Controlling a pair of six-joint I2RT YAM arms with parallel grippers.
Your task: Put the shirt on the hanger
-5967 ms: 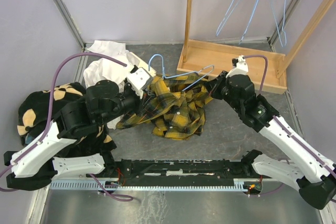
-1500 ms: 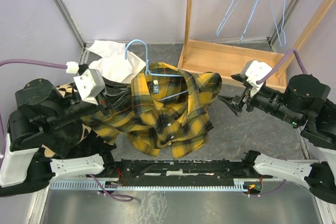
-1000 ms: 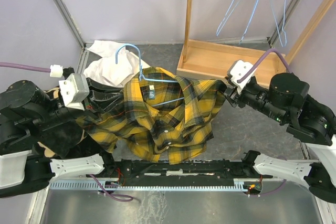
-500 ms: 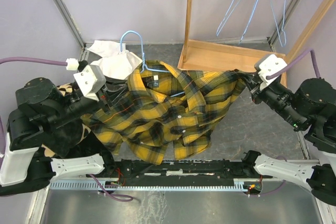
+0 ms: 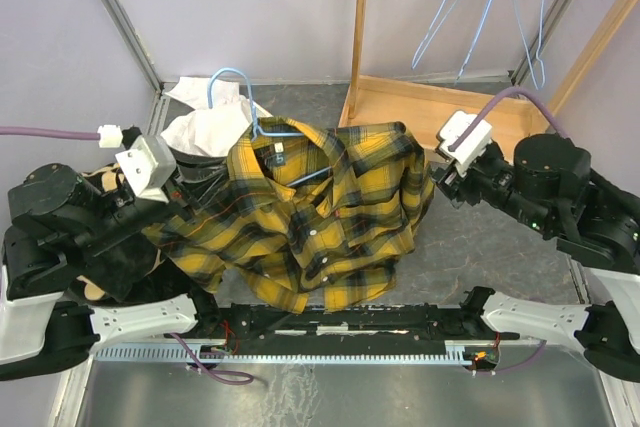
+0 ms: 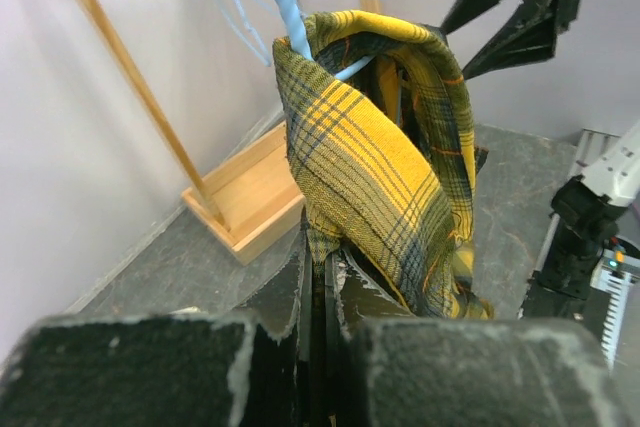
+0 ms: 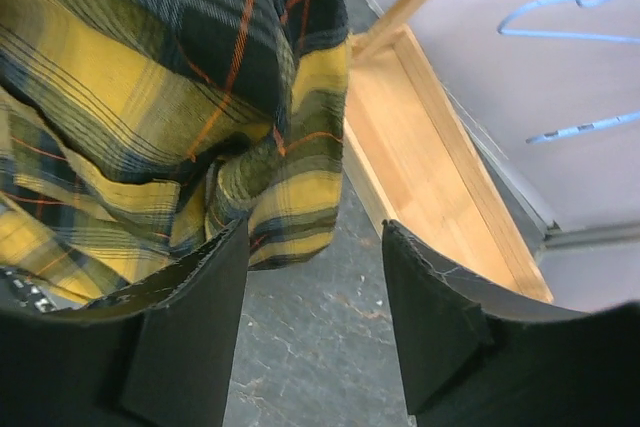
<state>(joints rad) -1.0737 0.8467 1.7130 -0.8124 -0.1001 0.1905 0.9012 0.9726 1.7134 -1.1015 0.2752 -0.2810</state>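
Over the middle of the table, the shirt (image 5: 320, 217) hangs spread out in the air, front facing up to the overhead camera, collar and small white label at the top. The hanger (image 6: 284, 2) is threaded in at the neck: its blue hook pokes out above the collar and one wire arm shows through the open neckline. On the left, the left gripper (image 6: 322, 262) is clenched tight on a fold of the plaid cloth, and the wrist camera shows the fabric rising straight out of the pinched fingers. Over on the right, the right gripper (image 7: 315, 232) is released, fingers spread with nothing between them, sitting just beside the shirt's far shoulder edge; whether it touches the cloth, I can't tell. Behind the shirt lies a white garment (image 5: 205, 132), bunched on the table. A black fleece with tan patches (image 5: 95, 182) peeks out under the left arm. Back right stands a wooden rack (image 5: 430, 112), with spare blue hangers (image 5: 500, 7) dangling above it.
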